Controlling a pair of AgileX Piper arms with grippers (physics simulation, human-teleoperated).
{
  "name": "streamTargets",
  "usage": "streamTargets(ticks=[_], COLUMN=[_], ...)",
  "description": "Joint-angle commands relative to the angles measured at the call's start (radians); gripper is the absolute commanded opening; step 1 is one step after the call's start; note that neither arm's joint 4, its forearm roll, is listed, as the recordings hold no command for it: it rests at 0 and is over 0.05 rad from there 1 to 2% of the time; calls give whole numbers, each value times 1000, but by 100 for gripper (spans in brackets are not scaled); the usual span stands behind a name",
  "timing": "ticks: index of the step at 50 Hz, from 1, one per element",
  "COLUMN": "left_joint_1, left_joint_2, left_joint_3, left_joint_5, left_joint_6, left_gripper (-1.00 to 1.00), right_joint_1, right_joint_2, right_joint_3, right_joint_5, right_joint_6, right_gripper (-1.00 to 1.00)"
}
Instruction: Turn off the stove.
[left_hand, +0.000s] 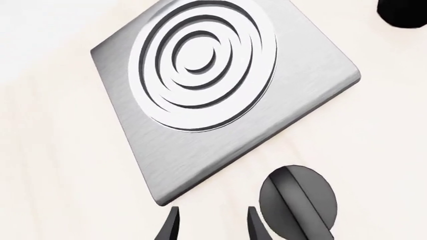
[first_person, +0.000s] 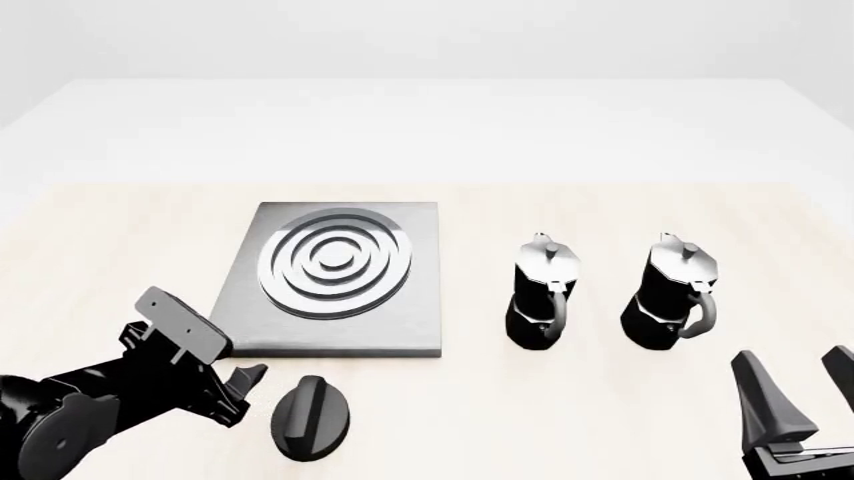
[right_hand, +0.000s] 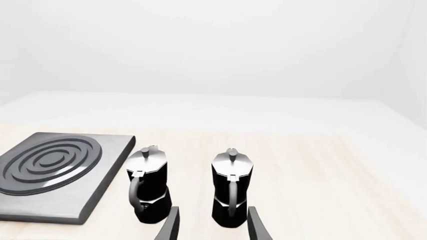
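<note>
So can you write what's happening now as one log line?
left hand: open, beside knob, not touching | right hand: open, near moka pots | stove: untouched

The counter (first_person: 561, 420) is a pale wood-grain top. On it lies the flat grey stove slab (first_person: 340, 280), just ahead of the left claw (first_person: 244, 385), its ring burner (first_person: 334, 262) facing up. The round black knob (first_person: 314, 417) lies on the counter just to the right of that claw, near the slab's front edge. Two moka pots (first_person: 543, 292) (first_person: 671, 295) stand upright side by side, ahead and left of the right claw (first_person: 797, 385), apart from the slab
</note>
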Motion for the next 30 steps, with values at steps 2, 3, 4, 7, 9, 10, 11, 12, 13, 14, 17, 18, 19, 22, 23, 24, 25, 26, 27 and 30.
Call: streamTargets(ticks=[2,3,4,7,9,10,11,12,13,14,17,18,19,22,23,24,25,26,27,30], left_joint_1=[51,55,56,64,60,62,64,64,67,71,74,80,82,108,110,113,118,109,98,108], left_joint_2=[-147,-163,-173,-222,-263,-280,-298,-312,-329,-355,-405,-422,-432,-480,-495,-510,-514,-534,-546,-574], left_joint_3=[14,12,11,3,-8,-11,-17,-22,-28,-38,-55,-61,-65,-89,-95,-103,-109,-122,-132,-147], left_joint_5=[107,120,129,170,205,222,237,249,265,289,338,350,360,396,406,415,421,440,454,475], left_joint_6=[11,7,9,8,-10,-7,-9,-11,-14,-14,-18,-21,-19,-14,-12,-22,-29,-52,-72,-71], left_gripper=[100,100,100,100,100,100,100,100,100,100,100,100,100,100,100,100,100,100,100,100], right_joint_1=[0,0,-1,-2,-1,-1,0,0,0,1,2,3,4,7,8,9,10,11,12,10], right_joint_2=[-12,-12,-13,-13,-13,-13,-14,-14,-14,-14,-14,-15,-15,-16,-16,-16,-16,-16,-16,-15], right_joint_3=[0,0,0,0,0,0,0,0,0,0,0,0,0,0,0,-1,-1,0,0,0], right_joint_5=[10,10,10,11,11,11,11,12,12,12,13,13,13,13,14,13,13,13,13,11], right_joint_6=[-2,-3,-2,-4,-4,-4,-4,-5,-6,-6,-7,-8,-8,-9,-9,-9,-9,-9,-8,-10], right_gripper=[100,100,100,100,100,100,100,100,100,100,100,100,100,100,100,100,100,100,100,100])
